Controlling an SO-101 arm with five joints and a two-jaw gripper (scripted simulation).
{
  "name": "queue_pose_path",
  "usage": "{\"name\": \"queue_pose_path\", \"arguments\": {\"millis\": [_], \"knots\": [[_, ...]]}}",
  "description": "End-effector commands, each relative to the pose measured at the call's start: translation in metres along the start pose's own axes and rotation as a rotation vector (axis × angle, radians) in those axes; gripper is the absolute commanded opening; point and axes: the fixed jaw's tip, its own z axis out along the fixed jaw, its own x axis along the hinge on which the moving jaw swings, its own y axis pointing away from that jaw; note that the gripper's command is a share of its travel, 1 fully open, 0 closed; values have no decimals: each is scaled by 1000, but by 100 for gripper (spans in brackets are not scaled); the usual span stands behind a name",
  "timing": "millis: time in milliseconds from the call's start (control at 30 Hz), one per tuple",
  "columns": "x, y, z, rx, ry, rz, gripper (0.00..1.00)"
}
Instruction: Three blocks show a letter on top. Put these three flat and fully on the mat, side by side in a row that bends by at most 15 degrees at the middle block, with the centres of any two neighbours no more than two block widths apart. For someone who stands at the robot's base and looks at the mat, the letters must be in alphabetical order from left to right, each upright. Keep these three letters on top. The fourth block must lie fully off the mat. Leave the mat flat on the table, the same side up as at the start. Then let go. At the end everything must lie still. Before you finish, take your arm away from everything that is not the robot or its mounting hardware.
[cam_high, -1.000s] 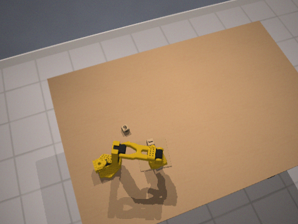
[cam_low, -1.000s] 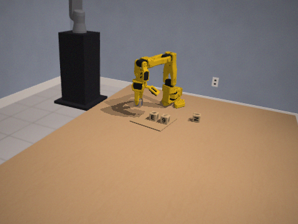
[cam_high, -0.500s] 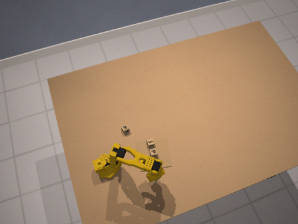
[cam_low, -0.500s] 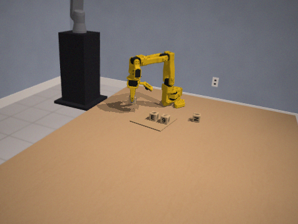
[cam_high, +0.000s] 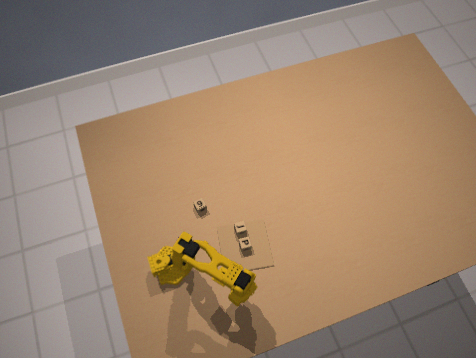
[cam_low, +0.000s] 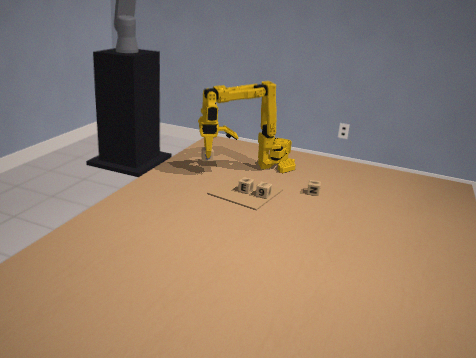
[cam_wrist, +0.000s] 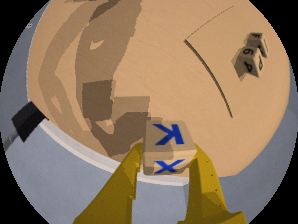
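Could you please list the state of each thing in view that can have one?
Yellow gripper: shut on the block.
Pale block with blue letters: held, raised.
Pale cube topped J: on the mat.
Pale cube topped P: on the mat, beside J.
Pale cube topped 9: off the mat.
Thin tan square mat: flat.

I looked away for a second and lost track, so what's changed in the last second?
The tool has swung to the robot's right, away from the mat, carrying the block with the blue K. Nothing was visibly taken or let go. The J block and the off-mat block stayed put, as did the mat.
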Motion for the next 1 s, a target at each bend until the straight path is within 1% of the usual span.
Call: {"name": "queue_pose_path", "arguments": {"millis": [0, 300, 700, 967], "knots": [[8, 8, -10, 7, 68, -46, 0], [10, 25, -10, -1, 68, -134, 0], [11, 36, -10, -7, 68, -193, 0], [11, 39, -10, -8, 68, -211, 0]]}}
